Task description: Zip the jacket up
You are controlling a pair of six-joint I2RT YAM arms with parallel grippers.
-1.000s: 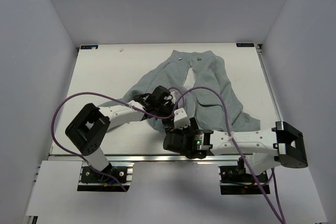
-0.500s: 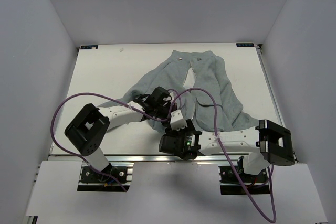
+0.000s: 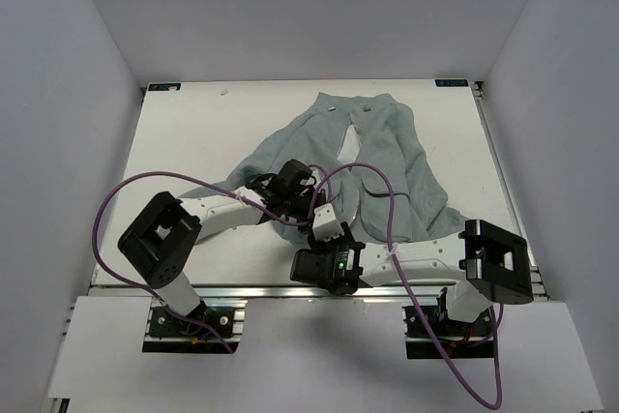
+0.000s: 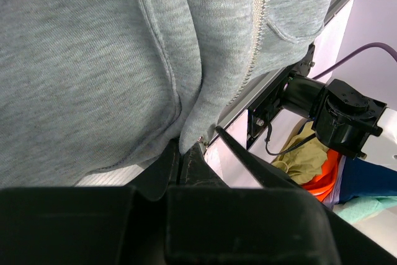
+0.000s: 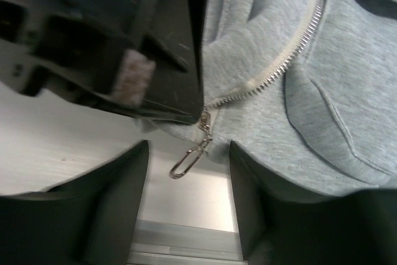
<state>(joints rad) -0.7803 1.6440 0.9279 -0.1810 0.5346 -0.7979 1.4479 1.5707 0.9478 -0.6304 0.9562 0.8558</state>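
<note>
The light grey jacket (image 3: 387, 157) lies spread on the white table, collar at the far side. My left gripper (image 3: 302, 195) is shut on the jacket's bottom hem (image 4: 197, 130), right beside the foot of the zipper (image 4: 254, 35). My right gripper (image 3: 322, 224) is open just in front of the hem. In the right wrist view its fingers (image 5: 130, 178) stand either side of the metal zipper pull (image 5: 188, 161), which hangs free below the zipper teeth (image 5: 279, 69) without touching them. The left gripper's black finger (image 5: 167, 60) shows just above the pull.
The table's front edge and aluminium rail (image 5: 186, 240) lie just below the zipper pull. Purple cables (image 3: 184, 181) loop over both arms. White walls close in the table at left, right and back. Coloured cloth (image 4: 322, 178) lies beyond the table edge.
The right arm's elbow has swung left and its wrist has drawn in closer under the hem. The left gripper has kept its hold in place.
</note>
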